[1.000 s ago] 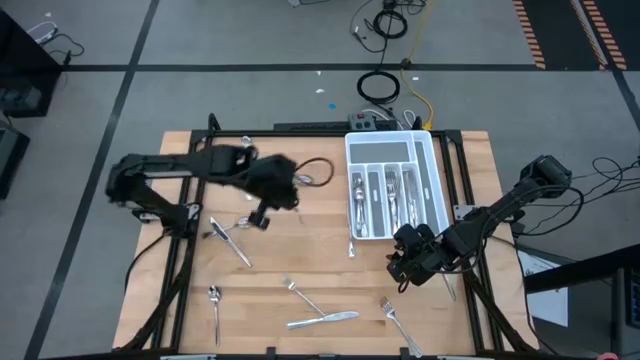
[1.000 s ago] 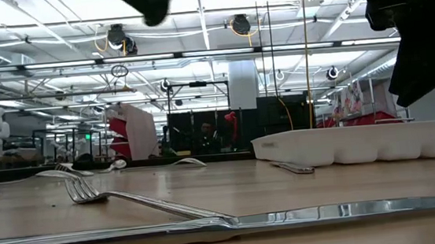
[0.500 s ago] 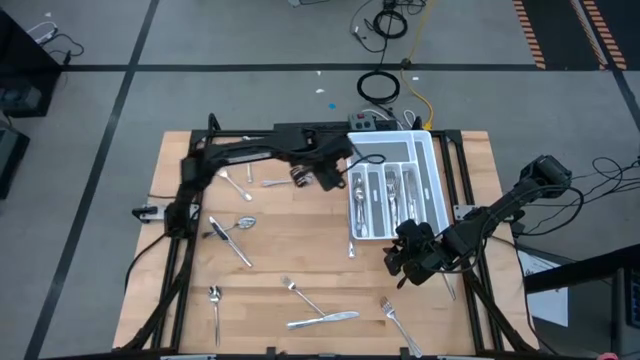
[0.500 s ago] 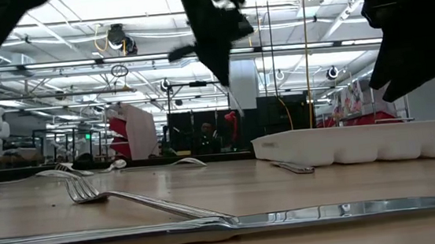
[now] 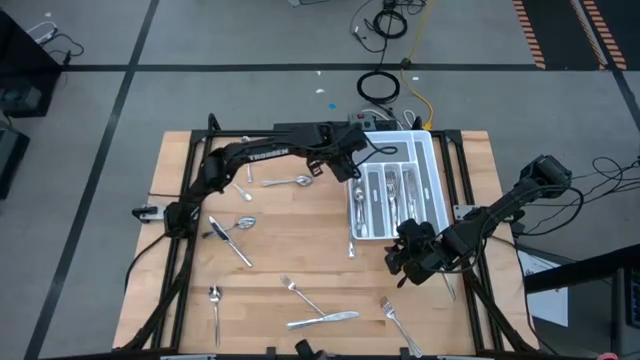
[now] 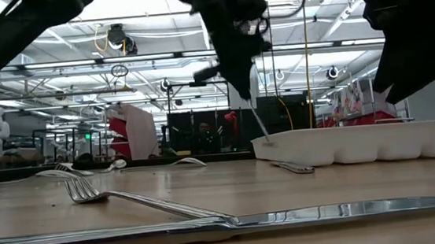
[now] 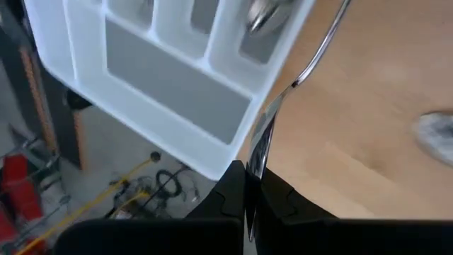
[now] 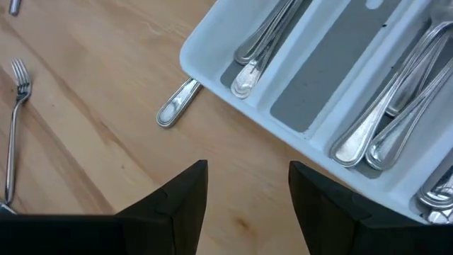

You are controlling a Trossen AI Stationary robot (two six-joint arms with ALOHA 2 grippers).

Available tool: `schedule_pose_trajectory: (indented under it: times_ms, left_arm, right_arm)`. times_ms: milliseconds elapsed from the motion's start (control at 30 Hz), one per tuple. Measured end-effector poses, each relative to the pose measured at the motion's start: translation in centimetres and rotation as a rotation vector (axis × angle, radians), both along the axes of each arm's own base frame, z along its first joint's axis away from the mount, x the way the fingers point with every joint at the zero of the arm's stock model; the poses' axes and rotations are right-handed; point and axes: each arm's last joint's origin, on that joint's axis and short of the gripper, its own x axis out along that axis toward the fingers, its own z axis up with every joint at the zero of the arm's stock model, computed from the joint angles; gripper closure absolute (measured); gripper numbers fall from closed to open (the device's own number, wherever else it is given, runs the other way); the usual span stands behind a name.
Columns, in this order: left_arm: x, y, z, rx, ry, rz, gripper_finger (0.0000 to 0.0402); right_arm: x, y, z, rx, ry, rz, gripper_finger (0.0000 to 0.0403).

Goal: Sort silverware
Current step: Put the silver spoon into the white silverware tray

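The white tray (image 5: 441, 200) stands at the table's far right, with silverware lying in its compartments. My left gripper (image 5: 351, 168) hangs over the tray's far left corner, shut on a slim piece of silverware (image 6: 259, 123). That piece slants down to the tray's rim; its far end runs out of the left wrist view. Just off the tray's near end, my right gripper (image 5: 407, 262) hovers open with nothing between its fingers (image 8: 185, 198). Several loose pieces lie flat on the wood, among them a spoon (image 5: 290, 182) and a fork (image 5: 300, 295). My left gripper pinches the piece's head end between its two shut fingers, which slant down from above. The piece runs on along the fingers' line and hangs tilted, clear of the table. Its lower end (image 6: 267, 139) is at the tray's rim; whether it touches, I cannot tell.
A handle end (image 8: 177, 106) lies on the wood against the tray's near end. A knife (image 5: 325, 320) and a fork (image 5: 396, 316) lie along the near edge, and spoons (image 5: 240, 222) on the left half. A black frame rims the table.
My left gripper has swung from the table's middle left toward the far right and come down over the tray's far left corner, rolling its wrist. It stays shut and has carried the piece of silverware along.
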Motion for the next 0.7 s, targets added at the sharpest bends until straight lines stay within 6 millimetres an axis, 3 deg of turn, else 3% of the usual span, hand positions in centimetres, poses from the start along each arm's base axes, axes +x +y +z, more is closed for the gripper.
schedule_pose_trajectory:
  times_ms: [300, 400, 600, 700]
  left_arm:
    - [-0.6, -3.4, 5.4, -0.192, -0.17, 0.024, 0.0396]
    - [-0.5, -4.2, 5.5, -0.246, -0.181, 0.0, 0.0396]
    - [0.9, -3.6, 4.3, -0.241, -0.229, 0.001, 0.0396]
    - [1.6, -3.3, 2.8, -0.264, -0.213, -0.007, 0.0396]
  right_arm:
    - [-0.3, -0.2, -0.1, -0.033, 0.039, 0.018, 0.0215]
    - [-0.3, -0.2, -0.1, -0.038, 0.042, 0.025, 0.0215]
    - [-0.3, -0.3, -0.1, -0.072, 0.047, 0.037, 0.0215]
    - [-0.3, -0.4, -0.1, -0.1, 0.032, 0.027, 0.0215]
